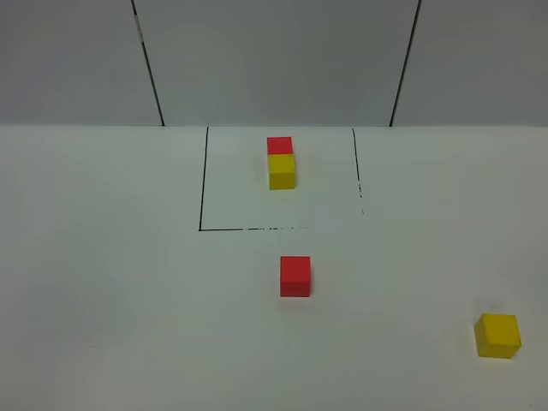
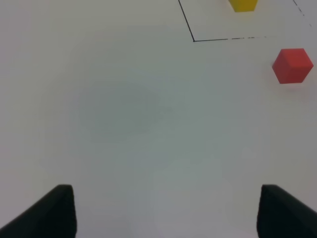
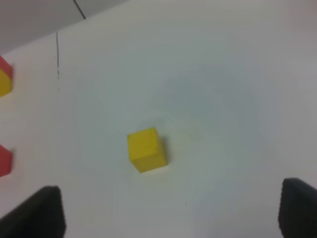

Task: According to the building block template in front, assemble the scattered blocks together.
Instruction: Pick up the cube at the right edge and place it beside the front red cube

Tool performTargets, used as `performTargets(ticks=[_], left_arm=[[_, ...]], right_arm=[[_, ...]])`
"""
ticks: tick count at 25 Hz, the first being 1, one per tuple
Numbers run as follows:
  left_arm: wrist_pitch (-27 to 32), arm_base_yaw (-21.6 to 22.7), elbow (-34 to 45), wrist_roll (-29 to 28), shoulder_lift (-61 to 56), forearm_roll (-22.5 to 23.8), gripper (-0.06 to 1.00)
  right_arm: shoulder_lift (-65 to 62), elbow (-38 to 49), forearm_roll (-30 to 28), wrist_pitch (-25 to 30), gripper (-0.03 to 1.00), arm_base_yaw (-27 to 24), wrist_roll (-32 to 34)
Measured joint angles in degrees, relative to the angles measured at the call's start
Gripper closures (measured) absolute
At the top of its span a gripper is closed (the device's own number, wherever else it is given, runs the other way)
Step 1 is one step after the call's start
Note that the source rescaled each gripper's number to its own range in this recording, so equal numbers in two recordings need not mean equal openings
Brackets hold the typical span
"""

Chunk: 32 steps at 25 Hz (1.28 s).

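Observation:
The template is a red cube (image 1: pixel 279 145) joined to a yellow cube (image 1: pixel 282 171), inside thin black lines (image 1: pixel 202 184) at the back of the white table. The loose red cube (image 1: pixel 295 276) sits in front of the frame, near the middle. The loose yellow cube (image 1: pixel 497 335) sits at the front right. Neither gripper shows in the high view. The left gripper (image 2: pixel 166 210) is open and empty, with the red cube (image 2: pixel 292 65) well ahead and off to one side. The right gripper (image 3: pixel 171 210) is open and empty, with the yellow cube (image 3: pixel 145 149) just ahead of its fingers.
The white table (image 1: pixel 111 282) meets a grey panelled wall (image 1: pixel 274 60) at the back. The template's yellow cube (image 2: pixel 242 4) and a frame corner (image 2: pixel 193 40) show at the edge of the left wrist view.

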Motion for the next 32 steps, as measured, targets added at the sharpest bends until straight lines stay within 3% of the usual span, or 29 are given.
performTargets(ticks=[32], left_arm=[[0.0,0.0,0.0,0.0,0.0,0.0,0.37]], right_arm=[[0.0,0.0,0.0,0.0,0.24,0.0,0.0]])
